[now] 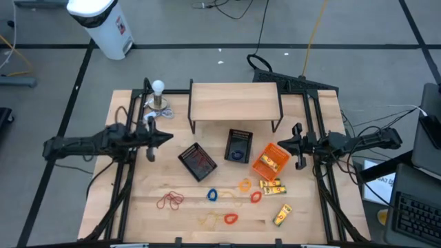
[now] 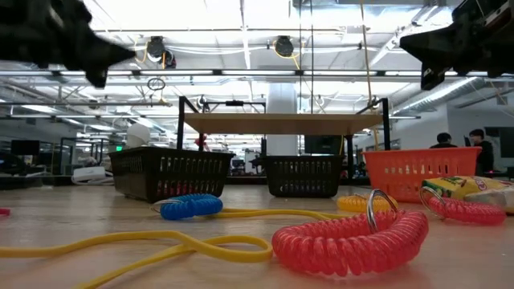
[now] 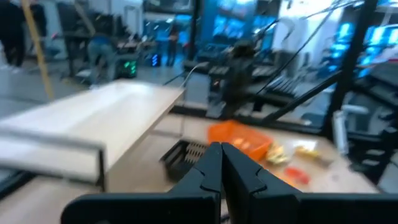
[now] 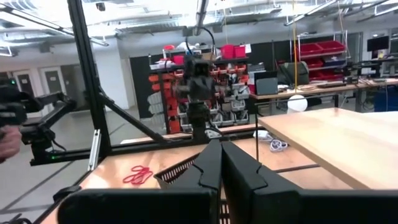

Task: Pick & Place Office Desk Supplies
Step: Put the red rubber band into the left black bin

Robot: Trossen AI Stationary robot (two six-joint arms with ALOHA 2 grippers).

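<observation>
Loose supplies lie on the near half of the table: red rubber bands (image 1: pixel 170 200), a blue coil loop (image 1: pixel 212 195), an orange one (image 1: pixel 244 184), two red ones (image 1: pixel 255 197) (image 1: pixel 230 218), a yellow band (image 1: pixel 207 220) and yellow packets (image 1: pixel 273 184) (image 1: pixel 282 215). The low view shows a red coil (image 2: pixel 349 241) and the blue coil (image 2: pixel 190 206) up close. My left gripper (image 1: pixel 165 138) (image 3: pixel 221 149) is shut and empty, raised above the table left of the black trays. My right gripper (image 1: pixel 284 145) (image 4: pixel 219 146) is shut and empty, raised to the right of the orange tray.
Two black mesh trays (image 1: pixel 198 160) (image 1: pixel 239 145) and an orange tray (image 1: pixel 270 160) stand mid-table. A wooden shelf (image 1: pixel 234 102) stands at the far side. A white ball on a stand (image 1: pixel 158 89) is at the far left.
</observation>
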